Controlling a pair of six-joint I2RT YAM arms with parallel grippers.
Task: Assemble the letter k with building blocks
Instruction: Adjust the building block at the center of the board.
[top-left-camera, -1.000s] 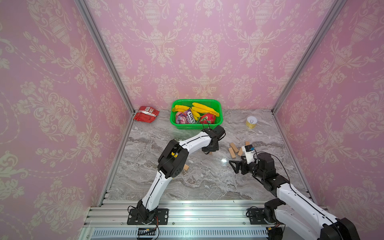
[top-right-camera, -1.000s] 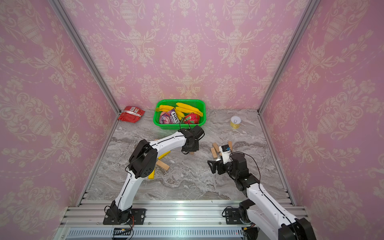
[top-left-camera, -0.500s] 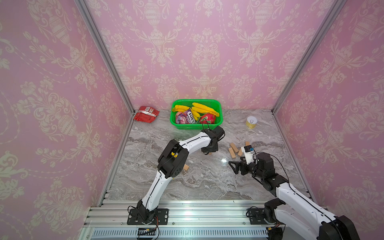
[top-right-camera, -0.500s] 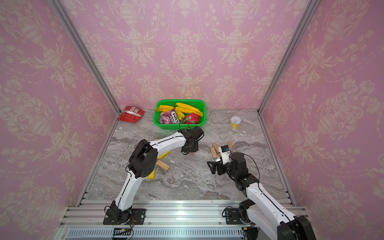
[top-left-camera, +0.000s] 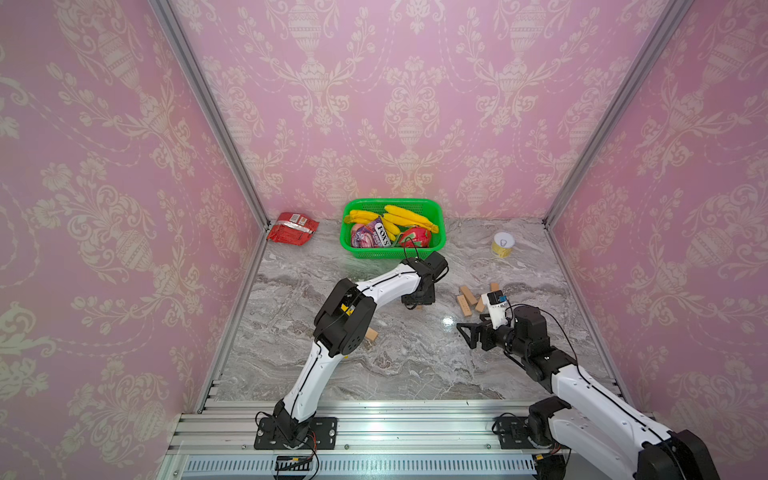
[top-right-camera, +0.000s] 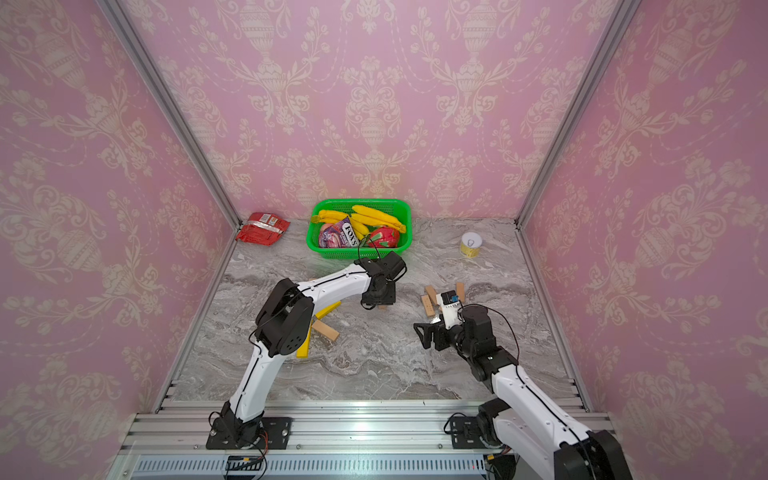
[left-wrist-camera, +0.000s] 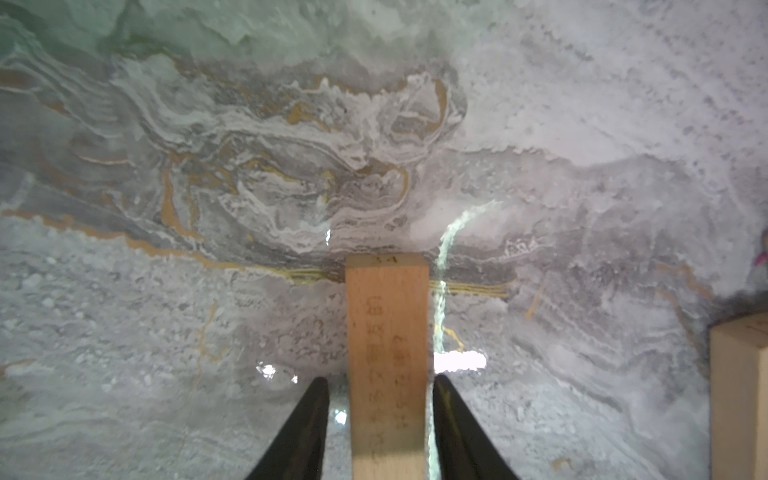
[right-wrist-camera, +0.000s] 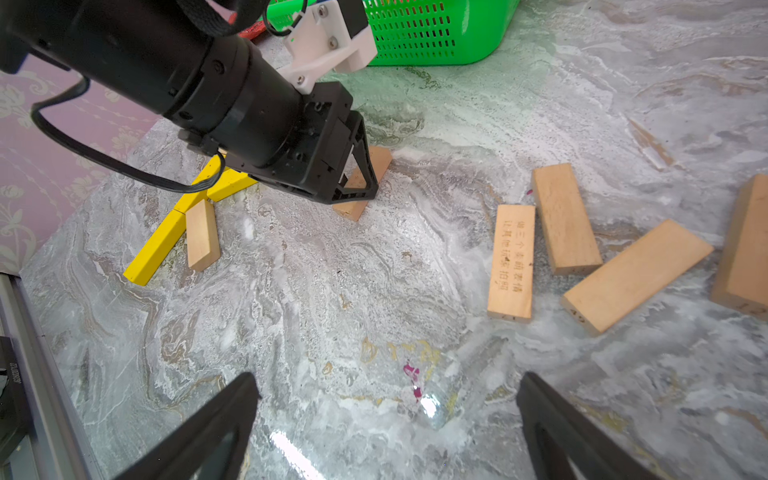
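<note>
Here we see one wooden block (left-wrist-camera: 388, 332) lying flat on the marble table (left-wrist-camera: 166, 332), straddled by the left gripper (left-wrist-camera: 381, 380). Its jaws stand apart, a sliver of table showing on either side, so nothing is clamped. Toward the left wall we find the yellow-and-wood figure (right-wrist-camera: 156, 249), partly hidden behind the left arm (right-wrist-camera: 166, 62). Four loose wooden blocks (right-wrist-camera: 565, 218) lie near the right gripper (right-wrist-camera: 387, 378), which hovers over bare marble, jaws spread wide. Behind sits a green basket (right-wrist-camera: 436, 41).
</note>
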